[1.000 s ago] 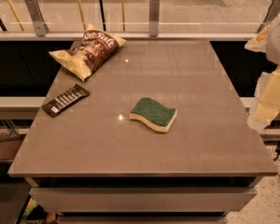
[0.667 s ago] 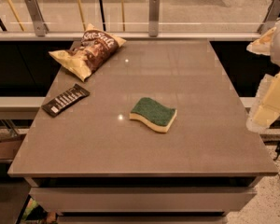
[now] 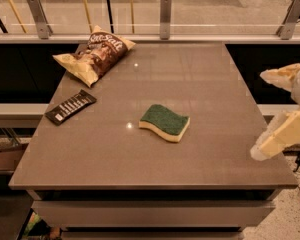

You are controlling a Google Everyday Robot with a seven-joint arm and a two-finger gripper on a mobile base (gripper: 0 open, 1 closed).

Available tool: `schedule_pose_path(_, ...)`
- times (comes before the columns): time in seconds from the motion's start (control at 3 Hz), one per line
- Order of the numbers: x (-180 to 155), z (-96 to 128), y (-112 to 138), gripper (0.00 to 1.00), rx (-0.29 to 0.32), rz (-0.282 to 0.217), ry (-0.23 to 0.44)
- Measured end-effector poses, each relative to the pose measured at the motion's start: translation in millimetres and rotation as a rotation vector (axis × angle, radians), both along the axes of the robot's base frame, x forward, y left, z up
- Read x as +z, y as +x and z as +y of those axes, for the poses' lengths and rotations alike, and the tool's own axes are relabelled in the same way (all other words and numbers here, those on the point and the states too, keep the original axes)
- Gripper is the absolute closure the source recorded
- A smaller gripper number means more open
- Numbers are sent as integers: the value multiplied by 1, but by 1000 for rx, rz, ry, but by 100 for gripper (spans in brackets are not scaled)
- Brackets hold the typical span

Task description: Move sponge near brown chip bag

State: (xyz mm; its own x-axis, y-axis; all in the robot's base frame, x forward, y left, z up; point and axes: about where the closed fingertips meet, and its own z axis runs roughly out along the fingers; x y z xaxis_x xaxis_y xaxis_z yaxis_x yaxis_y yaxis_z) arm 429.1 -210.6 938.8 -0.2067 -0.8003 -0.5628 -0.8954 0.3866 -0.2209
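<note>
Gripper (image 3: 261, 115) hung off the table's (image 3: 200, 79) right edge, fingers spread wide, holding nothing. Sponge (image 3: 165, 122) lay mid-table, green side up, well apart from brown chip bag (image 3: 96, 54) at far-left corner.

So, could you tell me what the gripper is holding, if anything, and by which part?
Nothing is held. The gripper is off the right edge of the table, jaws apart and empty; the sponge lies free on it.
</note>
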Motion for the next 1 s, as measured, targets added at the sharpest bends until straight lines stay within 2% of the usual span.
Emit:
schedule_pose_path(0.67, -25, 35, 0, 0, -2, -75, 340)
schedule_pose_path(1.0, -30, 56, 7, 0, -11, -95, 467)
